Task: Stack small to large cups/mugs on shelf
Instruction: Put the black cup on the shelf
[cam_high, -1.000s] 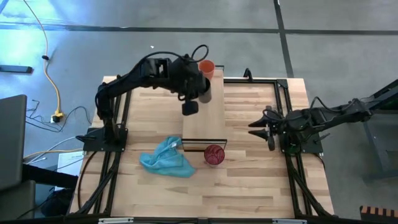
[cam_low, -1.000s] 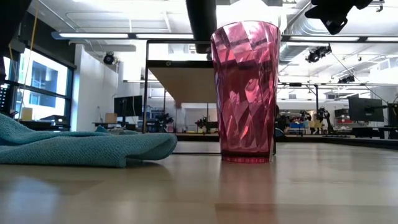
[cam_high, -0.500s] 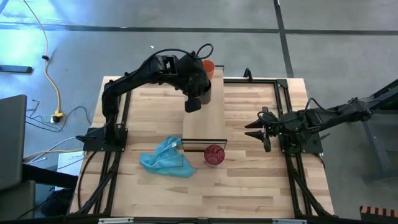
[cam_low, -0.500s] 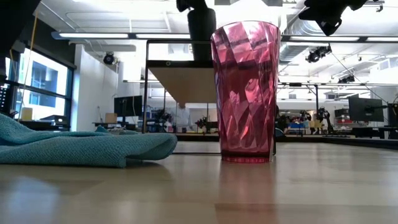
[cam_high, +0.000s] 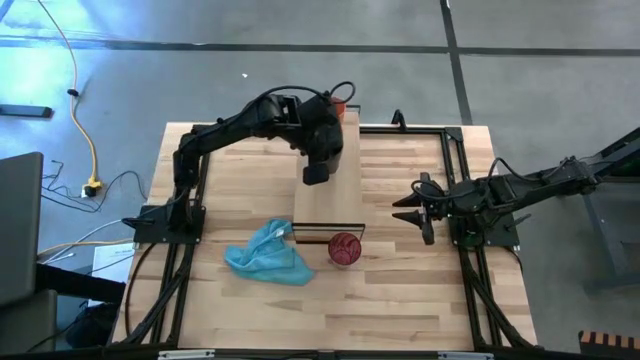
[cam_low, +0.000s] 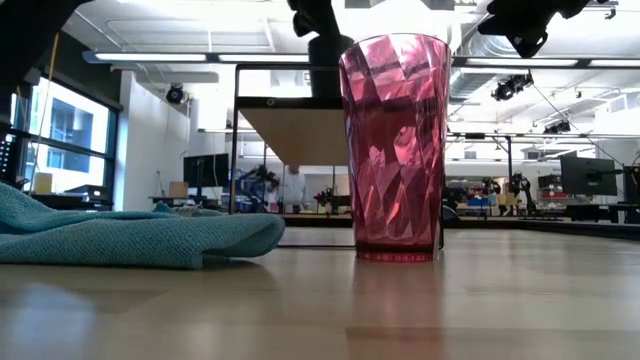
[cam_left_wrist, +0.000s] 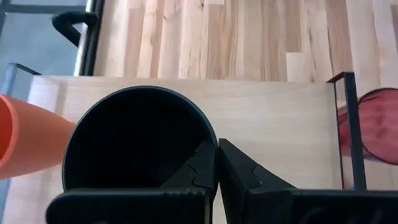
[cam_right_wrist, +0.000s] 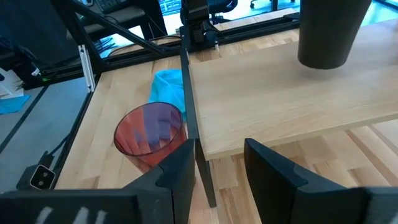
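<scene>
My left gripper (cam_left_wrist: 216, 149) reaches over the far part of the pale wooden shelf (cam_high: 335, 200) and is shut on the black cup (cam_left_wrist: 137, 143). The right wrist view shows this cup (cam_right_wrist: 326, 31) upright, low over the plank. The small orange cup (cam_left_wrist: 25, 143) stands at the shelf's far end, right beside the black one. The pinkish see-through cup (cam_low: 393, 150) stands on its base on the tabletop, by the shelf's black-framed near end. My right gripper (cam_right_wrist: 217, 168) waits open at the table's right side, pointing at the shelf. My left gripper pinches the black cup's rim (cam_left_wrist: 211, 163), one finger inside the cup and one outside its wall. The fingers slant down from above. The cup hangs upright below them; whether its base touches the shelf I cannot tell.
A light blue cloth (cam_high: 268, 255) lies crumpled on the tabletop left of the pinkish cup. Black metal rails (cam_high: 455, 170) run along the table's left and right sides. Bare plank stretches between the black cup and the shelf's framed end (cam_high: 330, 228).
My left gripper has come down toward the shelf with the black cup and shifted a little toward the table's right and near edges. The cup has stayed upright in the hold and now hangs lower over the plank, beside the orange cup.
</scene>
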